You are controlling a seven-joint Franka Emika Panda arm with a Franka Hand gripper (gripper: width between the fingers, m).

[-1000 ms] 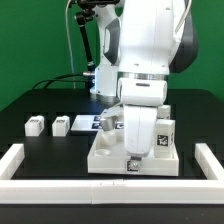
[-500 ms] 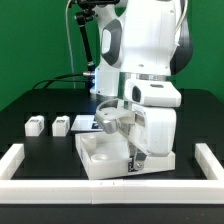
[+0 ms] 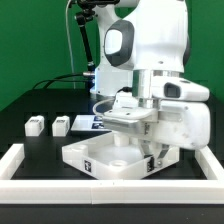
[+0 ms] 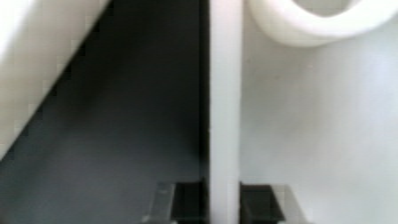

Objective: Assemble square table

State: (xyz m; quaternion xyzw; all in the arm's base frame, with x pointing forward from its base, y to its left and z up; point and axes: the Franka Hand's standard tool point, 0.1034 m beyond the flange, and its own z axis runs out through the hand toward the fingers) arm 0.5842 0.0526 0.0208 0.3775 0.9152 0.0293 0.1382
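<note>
square table [image 3: 100, 160]: white plastic, raised rim, round socket | hand [image 4: 219, 202]: pointing down, clamped narrow on rim

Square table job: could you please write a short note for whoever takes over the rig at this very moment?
The gripper is shut on the raised rim of the tabletop.
The tabletop sits askew inside the low wall.
Two loose legs lie at the exterior view's left, apart from it; the other two are hidden or out of view.
Done: one leg fitted.
Left: fit the remaining legs.
</note>
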